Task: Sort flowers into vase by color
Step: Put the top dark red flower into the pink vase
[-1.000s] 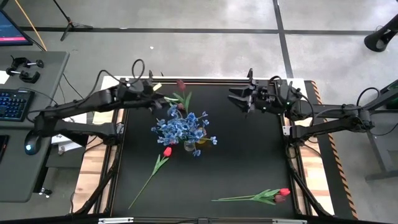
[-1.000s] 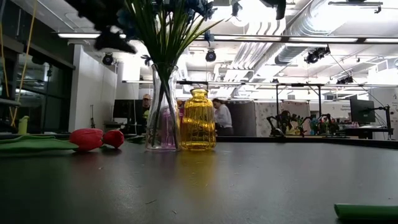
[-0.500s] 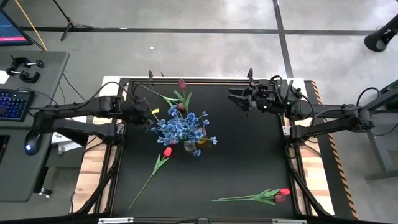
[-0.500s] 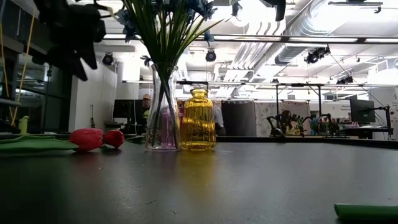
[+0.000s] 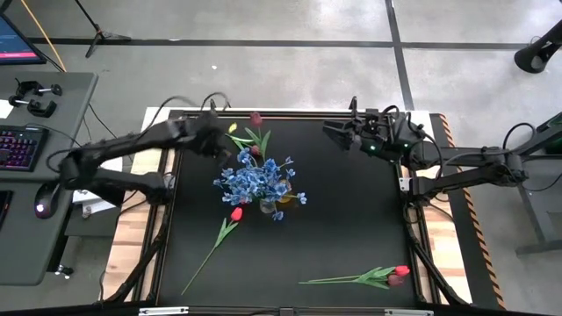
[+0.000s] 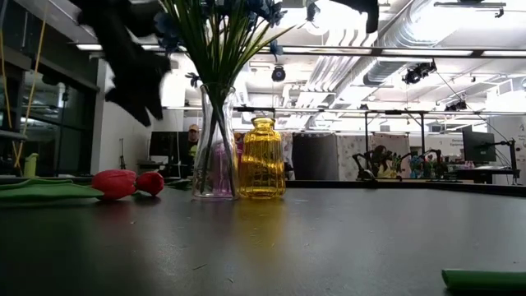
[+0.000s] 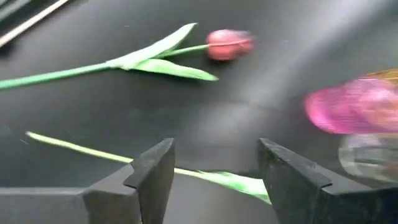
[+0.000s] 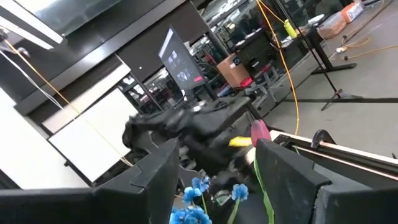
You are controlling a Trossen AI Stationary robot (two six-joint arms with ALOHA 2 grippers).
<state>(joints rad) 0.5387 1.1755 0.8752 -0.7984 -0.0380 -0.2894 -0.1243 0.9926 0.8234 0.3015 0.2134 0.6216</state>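
Blue flowers (image 5: 257, 181) stand in a clear vase (image 6: 214, 160) at mid-table, beside a yellow vase (image 6: 261, 159) and a pink vase (image 7: 354, 106). Two maroon tulips (image 5: 255, 118) (image 5: 255, 151) lie on the mat at the far left. My left gripper (image 5: 226, 149) hangs open above them, tipped downward; in its wrist view one thin green stem (image 7: 205, 175) lies on the mat below its fingers (image 7: 214, 149), untouched, with a tulip head (image 7: 229, 43) beyond. A red tulip (image 5: 235, 213) lies near the vases. My right gripper (image 5: 330, 132) waits open at the far right, rolled to one side.
Two more red tulips (image 5: 397, 274) lie by the table's near right edge; only a stem end shows at the lower right of the low view (image 6: 123, 182). The right half of the black mat (image 5: 351, 211) is otherwise bare. People stand in the room beyond the table.
My left gripper drew back toward the table's left, then swung toward the far edge and the vases. It has come down and tipped to point more steeply at the mat. My right gripper has rolled about its own axis while staying in place.
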